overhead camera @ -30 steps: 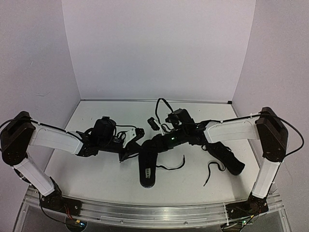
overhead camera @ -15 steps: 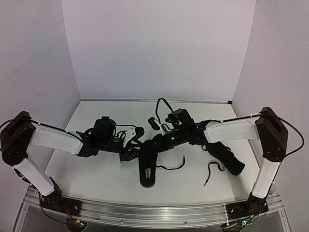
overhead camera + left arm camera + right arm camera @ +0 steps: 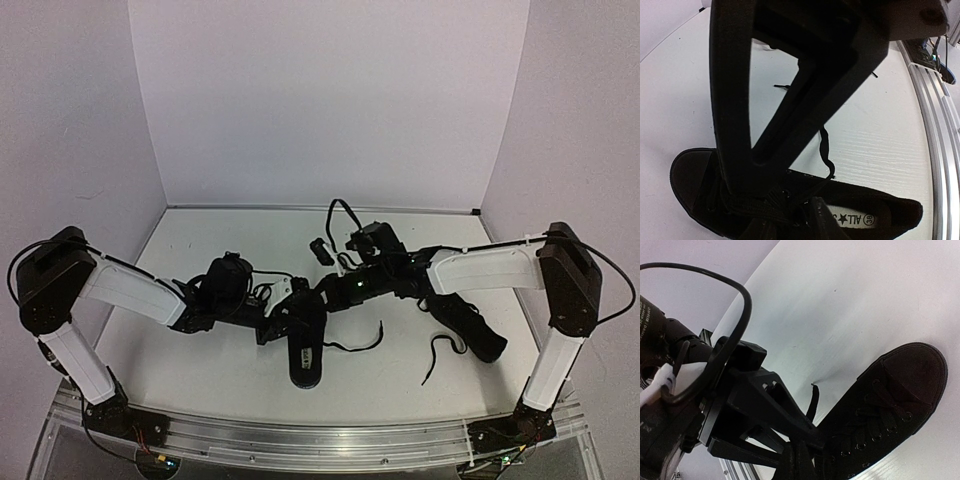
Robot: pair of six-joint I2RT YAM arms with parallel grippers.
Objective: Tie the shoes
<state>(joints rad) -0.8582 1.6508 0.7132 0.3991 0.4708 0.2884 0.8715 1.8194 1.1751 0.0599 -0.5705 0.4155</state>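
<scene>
One black shoe [image 3: 304, 352] lies mid-table, heel towards me, pale insole label up. My left gripper [image 3: 283, 318] is at its lacing from the left; in the left wrist view its fingers [image 3: 732, 150] meet in a point on the laces [image 3: 765, 205] above the shoe [image 3: 890, 212]. My right gripper [image 3: 322, 292] is at the toe end from the right, its fingers [image 3: 800, 465] together low against the shoe [image 3: 900, 385]. A loose lace end [image 3: 826, 150] trails on the table. The second shoe [image 3: 470, 325] lies at the right under the right arm.
The second shoe's lace [image 3: 440, 355] curls on the table in front of it. A loose lace [image 3: 360, 343] trails right of the middle shoe. A metal rail [image 3: 320, 435] runs along the near edge. White walls close in the back and sides.
My left gripper has moved right onto the shoe's lacing and its fingers have come together. The right arm and both shoes have stayed put.
</scene>
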